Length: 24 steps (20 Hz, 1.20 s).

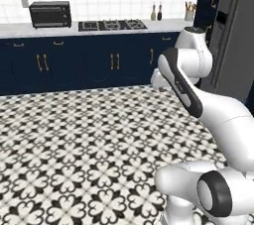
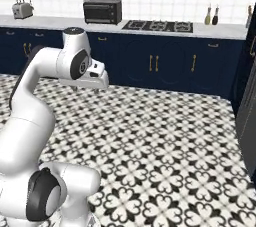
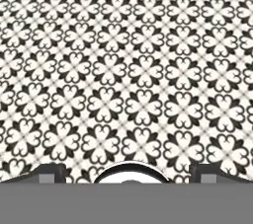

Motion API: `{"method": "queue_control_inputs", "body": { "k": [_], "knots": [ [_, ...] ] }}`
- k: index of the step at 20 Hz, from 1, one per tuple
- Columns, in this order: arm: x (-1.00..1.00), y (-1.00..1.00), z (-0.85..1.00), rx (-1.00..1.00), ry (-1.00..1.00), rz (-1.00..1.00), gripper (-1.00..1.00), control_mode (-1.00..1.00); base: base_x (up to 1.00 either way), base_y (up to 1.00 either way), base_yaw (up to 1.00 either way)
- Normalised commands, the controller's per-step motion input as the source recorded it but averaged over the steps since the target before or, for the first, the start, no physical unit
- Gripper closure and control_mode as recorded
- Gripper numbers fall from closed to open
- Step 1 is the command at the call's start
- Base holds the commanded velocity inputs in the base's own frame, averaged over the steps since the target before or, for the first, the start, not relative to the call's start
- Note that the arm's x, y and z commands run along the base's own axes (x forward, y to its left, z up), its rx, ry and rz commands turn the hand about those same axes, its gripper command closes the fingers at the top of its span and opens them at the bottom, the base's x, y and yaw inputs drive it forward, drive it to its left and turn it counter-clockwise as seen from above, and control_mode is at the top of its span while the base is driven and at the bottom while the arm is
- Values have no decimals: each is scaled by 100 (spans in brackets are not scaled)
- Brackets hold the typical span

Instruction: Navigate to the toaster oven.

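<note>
The toaster oven (image 1: 49, 14) is a small black box with a dark glass door, standing on the pale counter at the far left of the back wall. From the right base view the toaster oven (image 2: 102, 11) sits left of the stovetop. My arm is folded over the patterned floor, well short of the counter. In the hand view my gripper (image 3: 128, 172) looks straight down at the tiles. Its two dark fingertips (image 3: 49, 172) stand far apart, open, with nothing between them.
A black gas stovetop (image 1: 112, 25) lies right of the toaster oven, and two bottles (image 1: 156, 12) stand further right. A silver toaster (image 2: 22, 7) stands at the counter's left end. Navy cabinets (image 1: 114, 63) run below. A tall grey fridge (image 1: 238, 35) is on the right.
</note>
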Motion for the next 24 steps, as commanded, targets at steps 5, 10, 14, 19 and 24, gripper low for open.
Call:
{"method": "queue_control_inputs", "body": {
  "k": [5,10,14,19,24],
  "knots": [
    [0,0,0,0,0,0,-100,100,100,100,-13],
    [0,0,0,0,0,0,-100,100,100,100,-20],
    [0,0,0,0,0,0,-100,100,100,100,-25],
    [0,0,0,0,0,0,-100,100,100,95,-22],
    [0,0,0,0,0,0,-100,100,100,89,-21]
  ]
}}
